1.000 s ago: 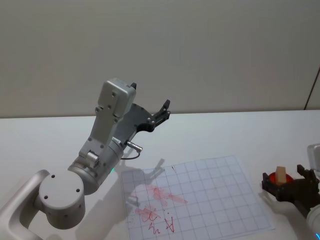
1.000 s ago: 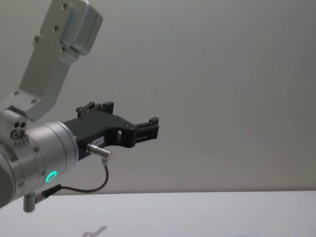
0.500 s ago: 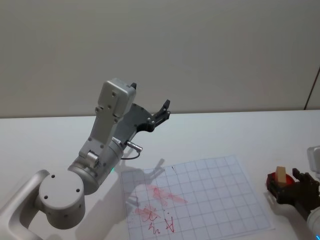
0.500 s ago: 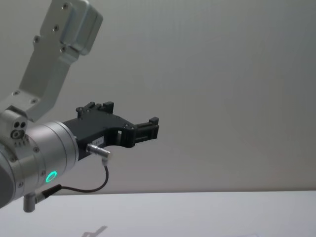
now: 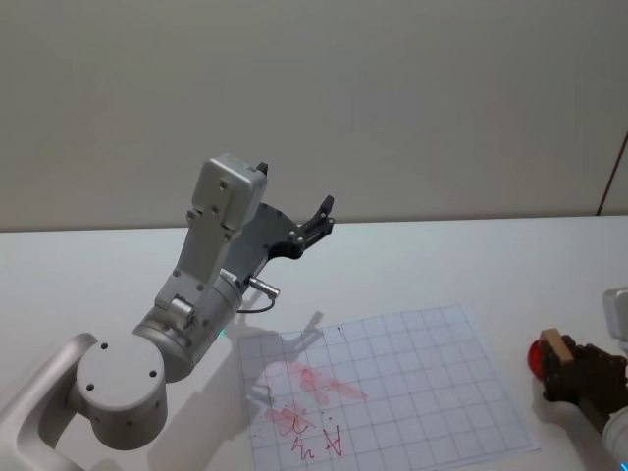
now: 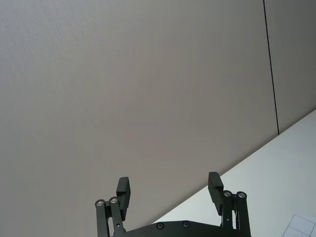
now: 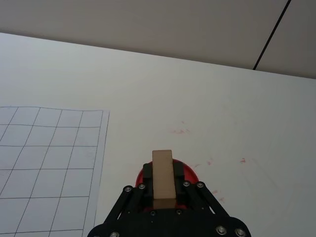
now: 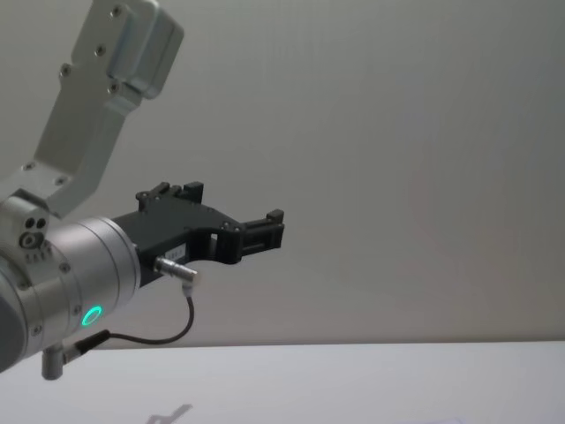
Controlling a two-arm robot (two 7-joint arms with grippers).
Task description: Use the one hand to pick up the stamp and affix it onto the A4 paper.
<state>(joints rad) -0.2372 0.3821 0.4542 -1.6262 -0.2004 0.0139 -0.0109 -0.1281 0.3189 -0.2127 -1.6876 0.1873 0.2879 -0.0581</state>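
One stamp (image 7: 162,174) | my right gripper (image 7: 163,196) is pinching its wooden handle, right of the A4 paper (image 5: 412,378) | my left gripper (image 6: 169,188) is hanging raised, jaws spread.

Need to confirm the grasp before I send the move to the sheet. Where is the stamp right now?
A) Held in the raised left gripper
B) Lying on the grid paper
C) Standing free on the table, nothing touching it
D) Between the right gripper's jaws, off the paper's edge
D: the right gripper has its jaws shut on the stamp by its wooden handle, over bare table beside the A4 paper; the left gripper is raised, open and empty.
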